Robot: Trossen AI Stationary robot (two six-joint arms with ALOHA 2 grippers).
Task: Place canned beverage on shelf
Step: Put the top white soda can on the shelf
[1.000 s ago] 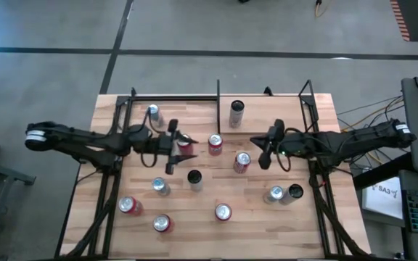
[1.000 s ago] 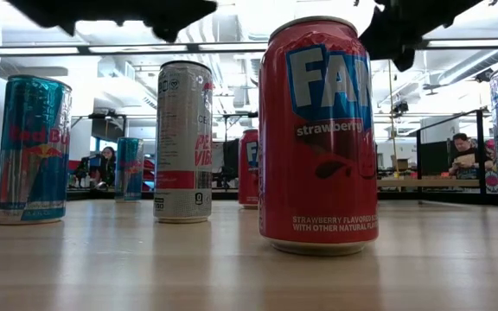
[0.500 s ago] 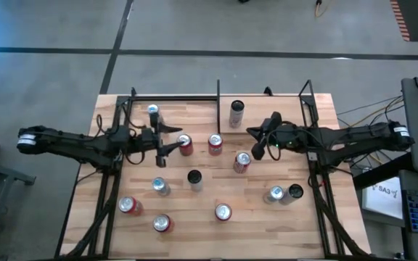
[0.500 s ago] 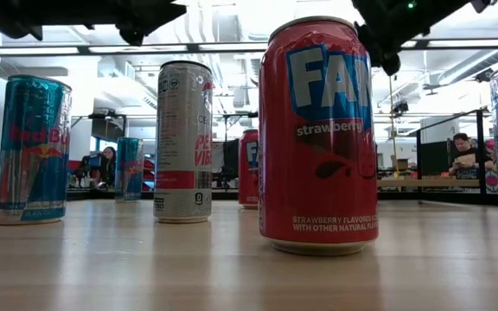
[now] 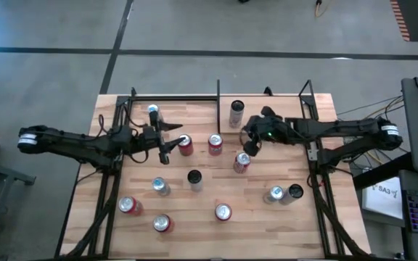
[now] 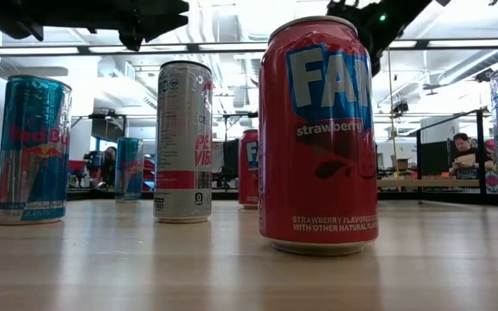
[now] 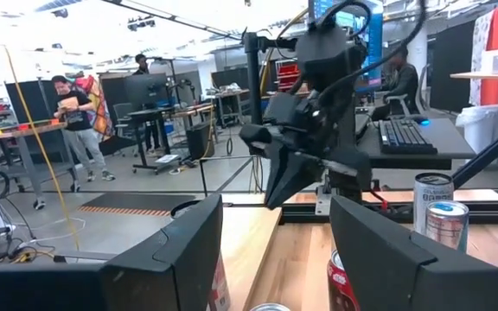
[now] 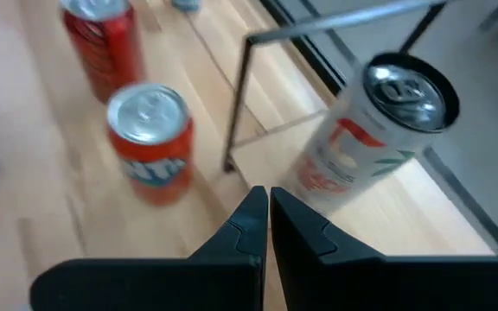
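Our left gripper (image 5: pixel 167 141), jaws half open and empty, hovers beside the red aluminium can (image 5: pixel 186 146) mid-bench; our right gripper (image 5: pixel 248 142) is closed. We should straddle the can squarely before carrying it to the far black-railed light-wood shelf (image 5: pixel 194 110).

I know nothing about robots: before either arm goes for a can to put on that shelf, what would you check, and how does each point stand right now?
1. Left hand open, ready to take a can: ok, its fingers stand apart and hold nothing.
2. Red can beside the left hand upright: ok.
3. Right hand ready to grasp: not ok, its fingers are shut with nothing between them.
4. Room on the shelf: ok, only a tall white can stands there.
5. Exact height of the hands above the cans: cannot tell.
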